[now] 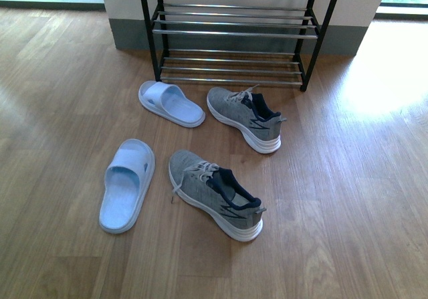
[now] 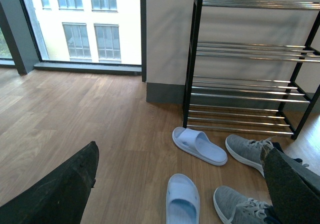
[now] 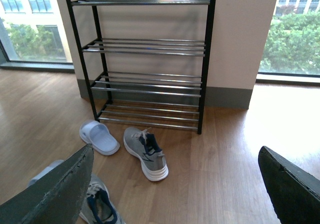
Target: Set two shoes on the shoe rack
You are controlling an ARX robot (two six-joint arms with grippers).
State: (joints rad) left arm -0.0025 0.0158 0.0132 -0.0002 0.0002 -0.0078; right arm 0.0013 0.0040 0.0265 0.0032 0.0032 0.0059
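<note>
Near sneaker [image 1: 215, 193] and far sneaker [image 1: 246, 117] lay on the wood floor [image 1: 348, 178] before the rack [image 1: 234, 35], long axes slanted, toes far-left, heels near-right. Left gripper [image 2: 179, 153] and right gripper [image 3: 175, 153] hung above, jaws wide apart, empty; the right looked nearer. Grey knit uppers, white soles; rack shelves were thin chrome rods.

Front cam's on the body, tilted down and close: just the two lowest tiers of the shoe rack [image 1: 234, 35] and the floor [image 1: 348, 205] before it. Left wrist cam looks at the rack from off to the left; right wrist cam faces it square from further back, whole rack in frame. All three share the bottom tiers, the far slide [image 1: 170, 104] and far sneaker [image 1: 244, 118].
</note>
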